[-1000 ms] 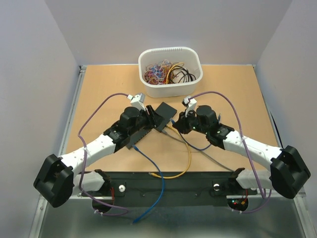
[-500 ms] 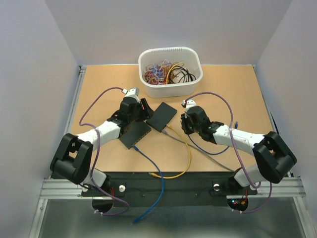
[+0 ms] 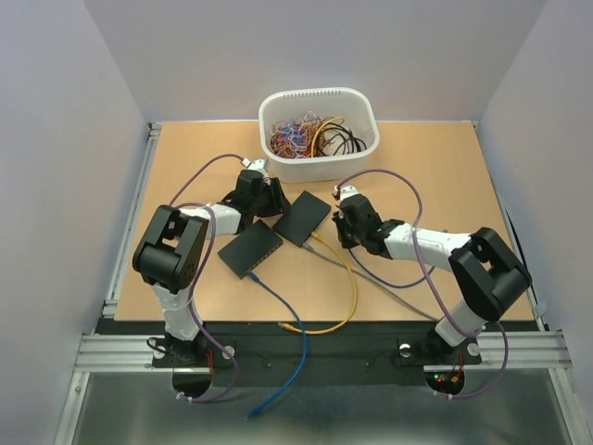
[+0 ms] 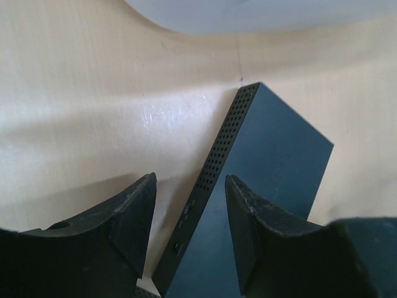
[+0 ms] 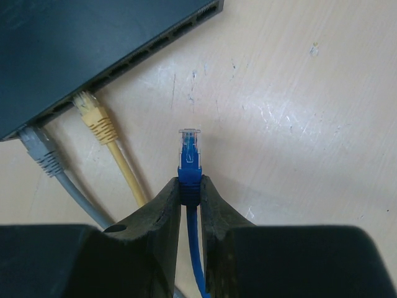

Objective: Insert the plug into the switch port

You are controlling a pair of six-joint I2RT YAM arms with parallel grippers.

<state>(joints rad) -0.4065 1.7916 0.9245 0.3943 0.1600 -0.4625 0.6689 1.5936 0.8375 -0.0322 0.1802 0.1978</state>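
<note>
My right gripper (image 5: 189, 184) is shut on a blue plug (image 5: 190, 162), whose clear tip points at the bare table a little short of the black switch (image 5: 93, 43). A yellow plug (image 5: 93, 116) and a grey plug (image 5: 38, 151) sit in that switch's ports. In the top view this switch (image 3: 304, 218) lies mid-table with my right gripper (image 3: 341, 229) at its right side. My left gripper (image 4: 189, 183) is open, its jaws astride the switch's left edge (image 4: 217, 155). It shows in the top view (image 3: 270, 197) at the switch's far left corner.
A second black switch (image 3: 250, 250) lies to the left with a blue cable (image 3: 295, 324) running off the near edge. A white bin (image 3: 319, 134) of tangled cables stands at the back. Yellow (image 3: 352, 297) and grey (image 3: 380, 287) cables cross the table.
My left gripper has moved back and left, uncovering the second switch. My right gripper has shifted slightly right, away from the switch. Both arms' elbows have swung in over the table.
</note>
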